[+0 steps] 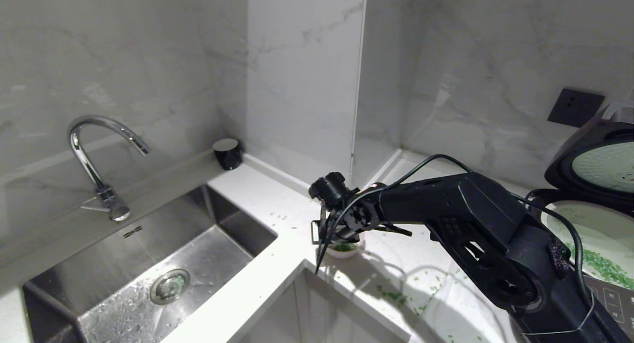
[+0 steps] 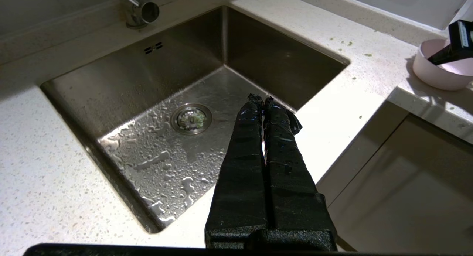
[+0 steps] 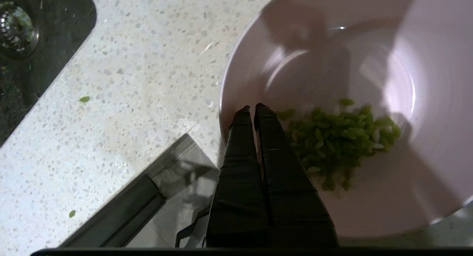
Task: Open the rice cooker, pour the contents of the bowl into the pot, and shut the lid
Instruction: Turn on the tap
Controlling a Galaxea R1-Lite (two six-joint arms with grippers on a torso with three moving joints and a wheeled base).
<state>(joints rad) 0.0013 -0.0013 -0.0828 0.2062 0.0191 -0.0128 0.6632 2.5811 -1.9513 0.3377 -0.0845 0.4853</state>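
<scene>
Watching the bowl [image 3: 332, 112] near the counter's inner corner, I am worrying most about a tip: the right gripper [image 3: 255, 110] is sitting with its fingers pressed together over the bowl's rim, and a small heap of green grains [image 3: 340, 134] is lying inside. If a pinch is thin or off-centre, I am judging that the bowl could swing, slide out or roll when it is lifted, scattering more grains beside the bowl, where several [image 1: 394, 297] are already lying loose on the counter [image 1: 277, 264]. The counter edge is just beside the bowl too, so a nudge could send it over.

From the right wrist view, the closed fingers are appearing to sit just inside the rim, both on the same side of it, with nothing between them.

The rice cooker [image 1: 609, 283] is standing well apart from the bowl, on the far side of the right arm, with its lid [image 1: 602, 165] raised and the pot [image 1: 594, 234] already holding green grains.

The left gripper [image 2: 263, 101] is hanging closed and empty, away from the bowl, in front of the sink [image 2: 184, 101].
</scene>
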